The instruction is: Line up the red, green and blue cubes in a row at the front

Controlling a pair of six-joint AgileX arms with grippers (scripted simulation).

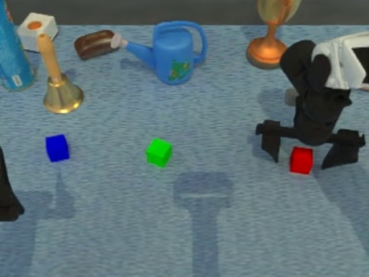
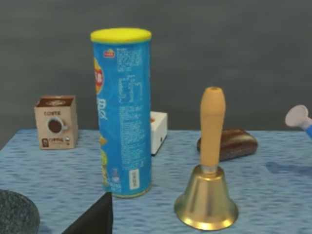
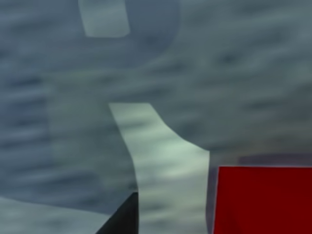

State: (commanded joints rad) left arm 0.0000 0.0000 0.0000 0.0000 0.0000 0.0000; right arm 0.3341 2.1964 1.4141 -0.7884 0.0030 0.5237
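From above, my right gripper (image 1: 305, 154) stands at the table's right with fingers spread wide, the red cube (image 1: 301, 160) between them, touching neither. Green cube (image 1: 158, 152) sits mid-table, blue cube (image 1: 57, 148) at left near my parked left arm (image 1: 8, 199). Left wrist: a bell (image 2: 207, 195) and can (image 2: 122, 112), among other things. Right wrist: red cube (image 3: 263, 200) close below.

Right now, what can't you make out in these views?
- Left gripper: cut off by the top view's left edge; its fingers can't be judged.
- Red cube: cut off by the right wrist view's edge; green and blue cubes absent there.
- Trophy: its cup runs past the top view's upper edge.
- Dark bowl: only its rim shows in the left wrist view's corner.
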